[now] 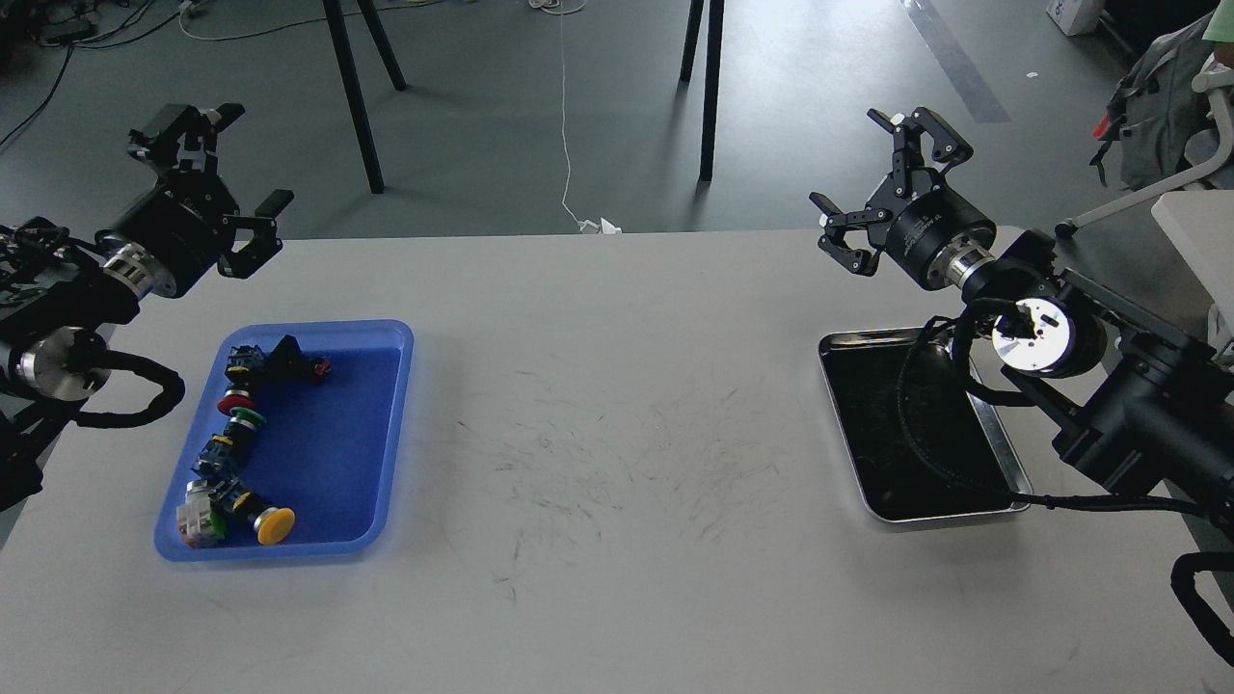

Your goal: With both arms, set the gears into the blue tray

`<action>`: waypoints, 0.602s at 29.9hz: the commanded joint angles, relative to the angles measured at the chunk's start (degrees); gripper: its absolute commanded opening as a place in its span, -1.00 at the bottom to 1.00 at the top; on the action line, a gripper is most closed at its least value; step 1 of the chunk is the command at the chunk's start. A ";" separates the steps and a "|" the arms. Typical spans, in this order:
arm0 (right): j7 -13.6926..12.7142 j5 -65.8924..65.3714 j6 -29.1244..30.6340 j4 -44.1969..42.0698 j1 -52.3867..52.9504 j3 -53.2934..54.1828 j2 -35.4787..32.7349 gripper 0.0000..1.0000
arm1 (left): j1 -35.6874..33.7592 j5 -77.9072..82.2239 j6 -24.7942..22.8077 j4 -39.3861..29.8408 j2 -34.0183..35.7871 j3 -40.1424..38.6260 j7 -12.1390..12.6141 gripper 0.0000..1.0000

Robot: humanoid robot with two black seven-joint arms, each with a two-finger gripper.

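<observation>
Left arm entering from the left edge of the frame, angled up and toward the upper right, its left gripper (231,183) raised over the table's far left edge, fingers spread wide, nothing between them. Right arm coming in from the lower right, rising diagonally to the upper right of the frame; right gripper (882,183) held above the table's far edge, pointing up and left, fingers likewise splayed wide and empty.

Blue tray (390,434) lying at lower left of the frame on the grey table (617,434), long axis running from near to far and leaning slightly toward the right at its far end. Inside, along its left side, a curved row of push-button switches (241,424) with red, green and yellow caps, running from the tray's far left corner down to its near left corner; right half of the blue floor bare. Gears not distinguishable anywhere at this size.

Steel tray (1003,453) at right of the frame, dark floor, long axis also near to far, partly covered by the right arm's cables. Well apart from the blue tray, scuffed tabletop between them.
</observation>
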 commanded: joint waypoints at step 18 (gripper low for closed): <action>0.13 0.00 -2.37 -0.27 -0.70 0.95 0.18 0.99 | 0.25 0.03 -0.01 0.01 -0.23 0.00 -0.06 0.99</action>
